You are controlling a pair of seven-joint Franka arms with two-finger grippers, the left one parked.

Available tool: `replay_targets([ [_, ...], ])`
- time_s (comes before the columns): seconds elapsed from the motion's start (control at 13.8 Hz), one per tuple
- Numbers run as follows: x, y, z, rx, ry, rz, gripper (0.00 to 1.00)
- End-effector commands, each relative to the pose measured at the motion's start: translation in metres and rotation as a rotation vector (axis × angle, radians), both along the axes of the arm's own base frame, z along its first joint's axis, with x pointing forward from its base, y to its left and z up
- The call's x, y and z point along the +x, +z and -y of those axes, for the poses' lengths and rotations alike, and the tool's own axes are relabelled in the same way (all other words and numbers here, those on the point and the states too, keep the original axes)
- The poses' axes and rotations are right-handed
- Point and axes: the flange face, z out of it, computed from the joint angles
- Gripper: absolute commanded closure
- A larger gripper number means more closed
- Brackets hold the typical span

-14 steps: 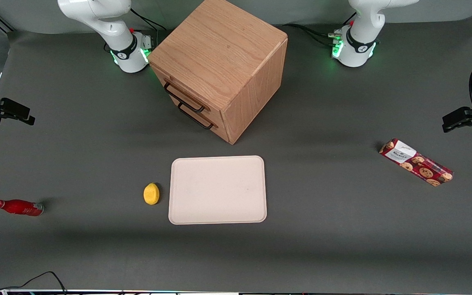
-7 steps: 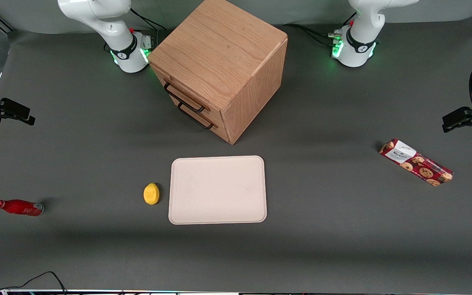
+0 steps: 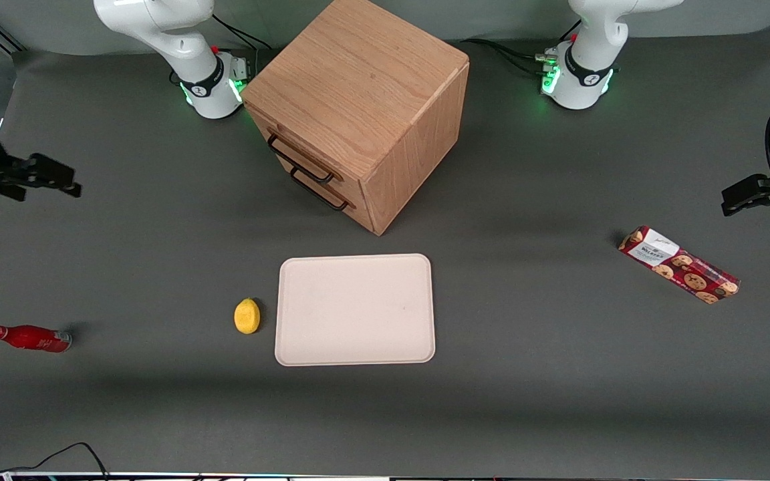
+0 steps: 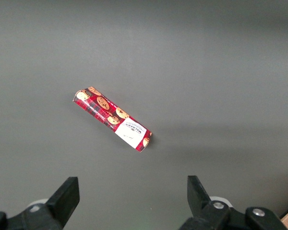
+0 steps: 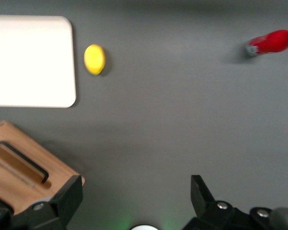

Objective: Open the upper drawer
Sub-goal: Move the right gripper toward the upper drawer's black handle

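Observation:
The oak cube cabinet (image 3: pixel 365 87) stands at the table's middle, far from the front camera. Its upper drawer (image 3: pixel 286 148) is shut, its black bar handle (image 3: pixel 299 162) just above the lower drawer's handle (image 3: pixel 319 191). My right gripper (image 3: pixel 67 180) hovers open and empty at the working arm's end of the table, well away from the cabinet and well above the handles. In the right wrist view the gripper (image 5: pixel 136 187) is open over bare table, and a corner of the cabinet front (image 5: pixel 24 184) with one black handle (image 5: pixel 21 161) shows beside one finger.
A cream tray (image 3: pixel 355 309) lies nearer the front camera than the cabinet, with a yellow lemon (image 3: pixel 246 315) beside it. A red bottle (image 3: pixel 29 338) lies toward the working arm's end. A red cookie packet (image 3: pixel 679 264) lies toward the parked arm's end.
My right gripper has moved in from the table's end toward the cabinet. The drawers and the loose objects have not moved.

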Motion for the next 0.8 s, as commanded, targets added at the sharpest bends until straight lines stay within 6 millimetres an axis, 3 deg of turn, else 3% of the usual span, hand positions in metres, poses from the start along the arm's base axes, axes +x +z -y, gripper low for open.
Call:
replay_targets([
  [0.0,-0.013,0.010,-0.054,0.015,0.111,-0.024,0.00],
  [0.15,-0.019,0.009,-0.087,0.023,0.173,-0.039,0.00],
  [0.51,-0.055,0.013,-0.197,0.022,0.389,-0.056,0.00],
  [0.73,-0.074,0.014,-0.247,0.086,0.478,-0.068,0.00],
])
